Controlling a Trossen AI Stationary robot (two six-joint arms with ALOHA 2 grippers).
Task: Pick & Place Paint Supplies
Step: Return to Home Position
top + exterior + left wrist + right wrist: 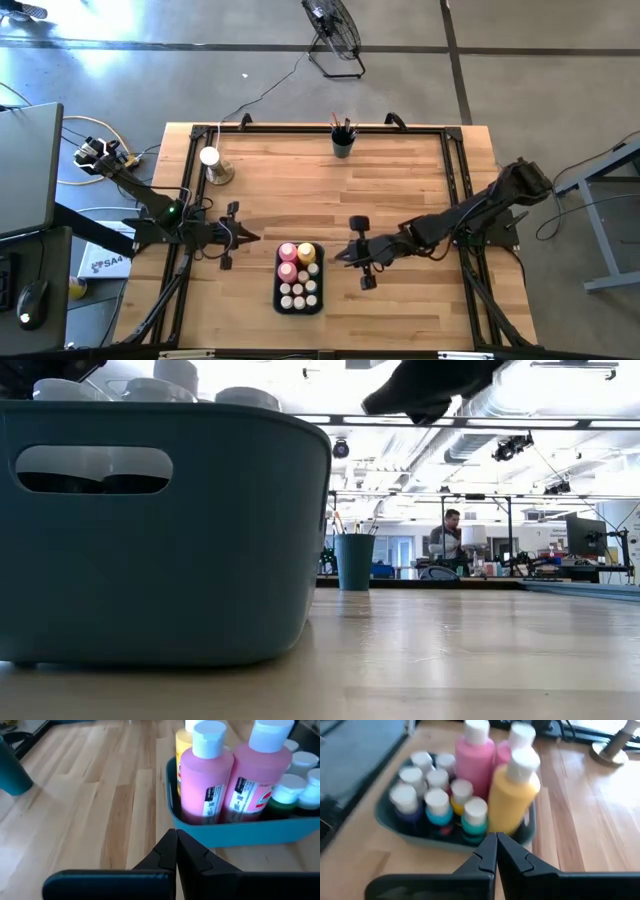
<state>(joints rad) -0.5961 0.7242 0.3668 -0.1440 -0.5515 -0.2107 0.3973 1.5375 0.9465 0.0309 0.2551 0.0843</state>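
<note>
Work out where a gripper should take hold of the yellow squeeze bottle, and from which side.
Probably best to grip the yellow squeeze bottle just under its white cap, coming from above. It stands upright in the green bin, whose wall hides its base. The pink bottles and the shorter small bottles stand close beside it.

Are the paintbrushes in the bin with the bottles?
No, the paintbrushes stand in a cup at the table's far edge, apart from the bin.
</note>
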